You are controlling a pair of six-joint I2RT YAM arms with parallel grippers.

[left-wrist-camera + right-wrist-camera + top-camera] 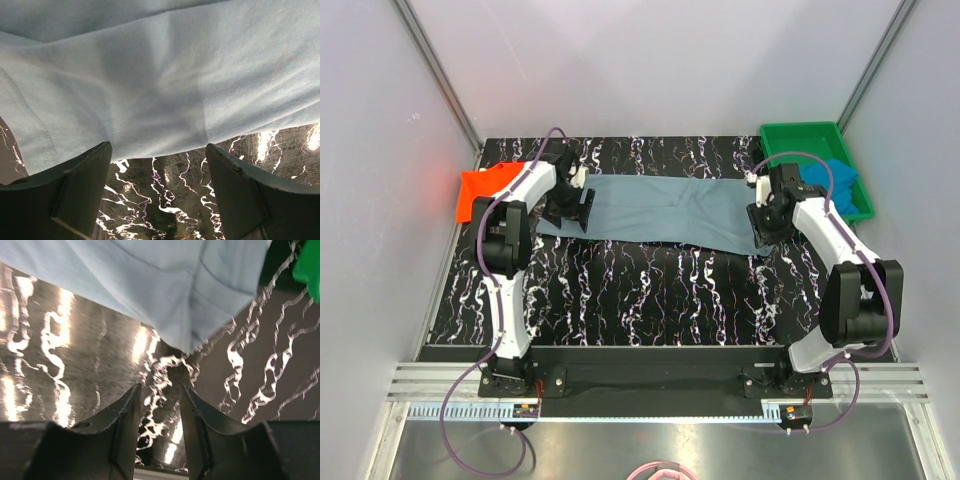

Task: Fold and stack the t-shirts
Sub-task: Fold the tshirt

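The large grey-blue t-shirt (665, 208) lies folded lengthwise into a long strip across the far half of the marbled table. My left gripper (570, 212) is at its left end. In the left wrist view the left gripper (159, 150) is wide open and empty, its fingertips at the edge of the grey-blue t-shirt (165, 85). My right gripper (765, 228) is at the shirt's near right corner. In the right wrist view the right gripper (160, 387) has its jaws narrowly apart and empty, just short of the t-shirt's corner (187, 342). The orange-red t-shirt (480, 190) lies at the far left. The bright blue t-shirt (836, 183) sits in the tray.
A green plastic tray (805, 135) stands at the far right corner, and its edge also shows in the right wrist view (307, 267). White walls close in the table on the left, back and right. The black marbled table (650, 295) is bare in front of the shirt.
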